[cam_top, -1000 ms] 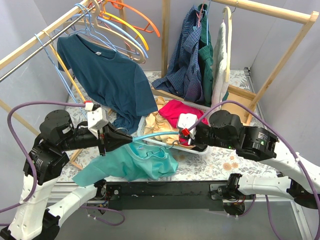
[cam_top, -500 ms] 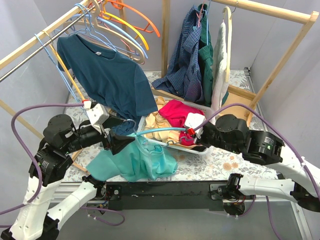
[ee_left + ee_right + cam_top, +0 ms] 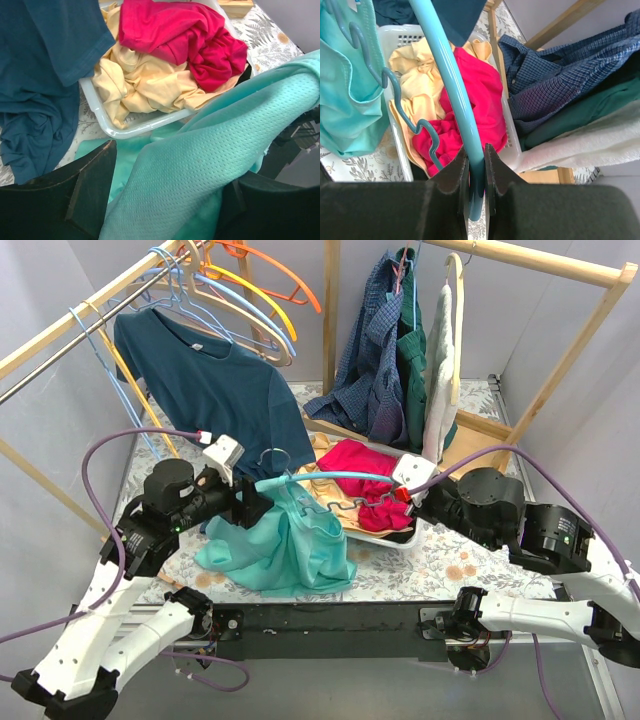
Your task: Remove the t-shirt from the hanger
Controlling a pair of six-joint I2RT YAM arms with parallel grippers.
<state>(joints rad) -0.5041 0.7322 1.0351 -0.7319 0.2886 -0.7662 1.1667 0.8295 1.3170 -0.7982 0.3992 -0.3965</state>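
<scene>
A mint-green t-shirt [image 3: 285,545] hangs bunched from the left end of a light-blue hanger [image 3: 330,477], above the table's front. My right gripper [image 3: 403,490] is shut on the hanger's right end; in the right wrist view the blue bar [image 3: 455,85] runs up from between my right gripper [image 3: 476,170] fingers, with the t-shirt [image 3: 347,100] at the far left. My left gripper [image 3: 262,508] is at the hanger's left end. In the left wrist view my left gripper [image 3: 167,195] stands open, and a fold of the mesh t-shirt [image 3: 215,140] crosses the gap.
A white basket [image 3: 420,530] holds red cloth [image 3: 360,465] and yellow cloth [image 3: 325,485] just behind the hanger. A navy t-shirt [image 3: 215,390] hangs from the left rail among bare hangers [image 3: 240,290]. A plaid shirt [image 3: 375,350] and other garments hang on the right wooden rack.
My left gripper opened, let go of the t-shirt and moved down to the hanger's left end. The right gripper raised the hanger, but the t-shirt hangs about as low as before.
</scene>
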